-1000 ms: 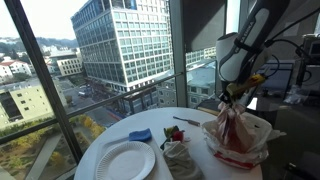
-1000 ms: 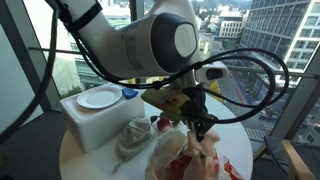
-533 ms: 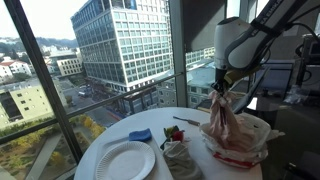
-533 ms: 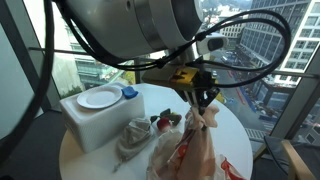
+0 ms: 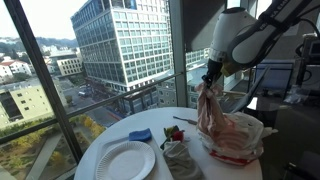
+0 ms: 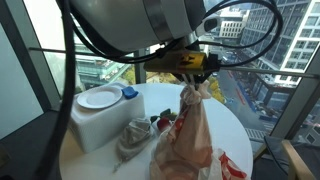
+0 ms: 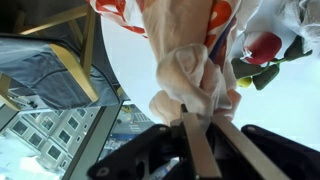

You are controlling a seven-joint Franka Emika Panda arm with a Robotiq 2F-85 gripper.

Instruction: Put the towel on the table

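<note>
The towel, pale pink, hangs bunched from my gripper (image 5: 208, 80). Its lower part still rests in a white plastic bag on the round white table (image 5: 152, 121). In an exterior view the gripper (image 6: 193, 82) pinches the towel's top, and the towel (image 6: 190, 138) drapes down to the table (image 6: 236, 126). In the wrist view the gripper (image 7: 190, 120) is shut on the gathered towel (image 7: 185, 70).
A white plate (image 5: 125, 160), a blue object (image 5: 140, 134), a crumpled grey cloth (image 5: 181, 158) and a red toy (image 5: 175, 132) lie on the table. In an exterior view the plate (image 6: 100, 97) sits on a white box (image 6: 92, 125). Floor-to-ceiling windows surround the table.
My gripper has risen with the towel, pulling it up and stretching it into a tall hanging bundle. It has also shifted slightly toward the window.
</note>
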